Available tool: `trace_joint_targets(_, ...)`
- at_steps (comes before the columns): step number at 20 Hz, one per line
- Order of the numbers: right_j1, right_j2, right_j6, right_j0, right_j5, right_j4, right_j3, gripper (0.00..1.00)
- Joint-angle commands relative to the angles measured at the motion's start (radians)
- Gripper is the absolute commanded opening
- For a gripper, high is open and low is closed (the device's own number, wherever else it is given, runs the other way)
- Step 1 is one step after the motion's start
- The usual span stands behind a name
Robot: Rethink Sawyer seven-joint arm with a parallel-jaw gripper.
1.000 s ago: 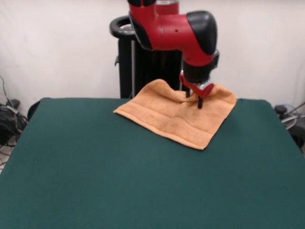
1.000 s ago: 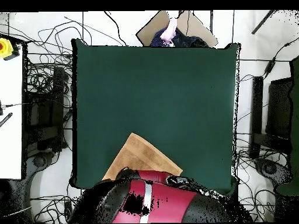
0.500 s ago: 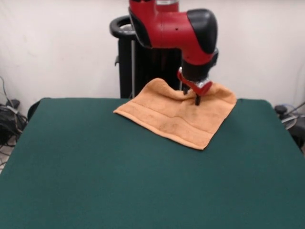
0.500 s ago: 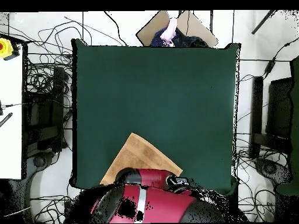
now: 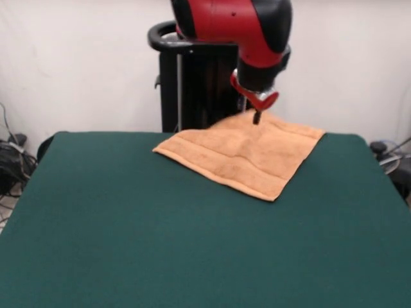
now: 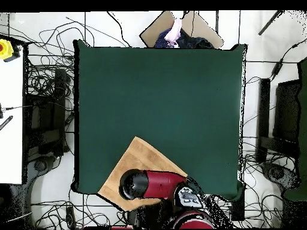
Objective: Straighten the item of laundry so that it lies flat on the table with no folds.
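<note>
Closest in the front view is the big dark green felt table [image 5: 192,244], wide and bare. Farther back lies the small orange-tan terry-cloth towel [image 5: 244,157], turned like a diamond, with one corner pointing to the near side. It looks mostly spread out, with soft ripples and a woven stripe running across it. Its far part goes up to the table's back edge.

Right above that far part hangs my gripper [image 5: 256,117], a small dark tip under a red piece. It sits at the towel's back edge, and I cannot tell if it touches the cloth. I also cannot tell if my jaws are apart or pressed together, because they look like one dark stub from here.

My red and black arm [image 5: 237,25] comes down from the top, with the fat red part lying sideways and the black wrist pointing down at a slant.

The view from above shows something else: the towel [image 6: 141,162] sits at the table's [image 6: 162,96] edge by my base, nearer one side, and one corner sticks out past the edge. There my arm [image 6: 156,184] covers a big part of the towel and hides my gripper.
</note>
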Motion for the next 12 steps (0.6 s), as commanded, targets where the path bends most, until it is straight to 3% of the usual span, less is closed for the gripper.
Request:
trace_joint_targets(1, -0.105, 0.019, 0.025, -0.028, 0.076, 0.032, -0.074, 1.0)
trace_joint_targets(4, -0.108, 0.018, 0.046, -0.029, 0.016, 0.025, -0.071, 1.0)
trace_joint_targets(7, -0.095, 0.032, 0.093, -0.044, -0.199, 0.009, -0.038, 1.0)
trace_joint_targets(12, -0.024, -0.077, 0.211, 0.05, -0.59, 0.007, -0.034, 1.0)
